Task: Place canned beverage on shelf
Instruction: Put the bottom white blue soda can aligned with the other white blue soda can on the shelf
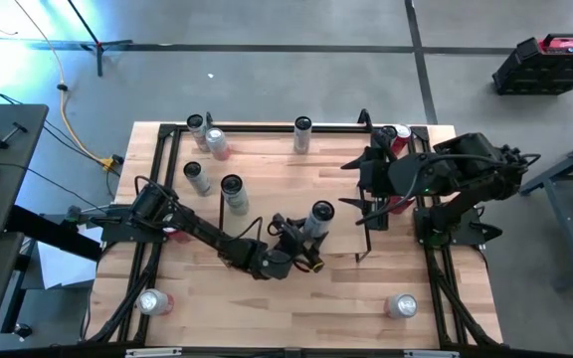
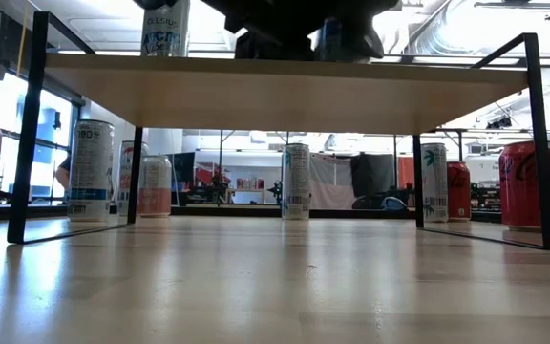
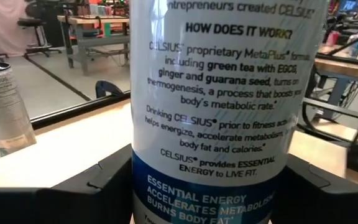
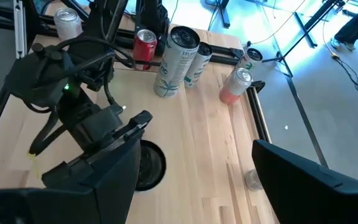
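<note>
A tall white-and-blue can [image 1: 320, 217] stands upright on the shelf [image 2: 285, 91], a light-wood board on black wire frames in the table's middle. My left gripper [image 3: 210, 186] reaches in level from the table's left and is opening around this can. The low view shows the can [image 2: 335, 38] on the board among the gripper's dark parts. A second tall can [image 1: 232, 191] stands on the shelf's left end. My right gripper [image 4: 197, 180] hangs open, high above the table's right side, with nothing between its fingers. My left gripper has the can's side wall [image 3: 143, 168] between its two fingers [image 3: 104, 186], one on each side; no gap shows between them and the wall. The fingers lie level, coming from the table's left and near side. The can stands upright with its base on the shelf board.
Loose cans stand on the table: several at the far left [image 1: 207, 139], one at the far edge [image 1: 301, 134], a red one at the far right [image 1: 391, 139], one near left [image 1: 152, 301], one near right [image 1: 401, 305]. Black rails [image 1: 267, 127] edge the table.
</note>
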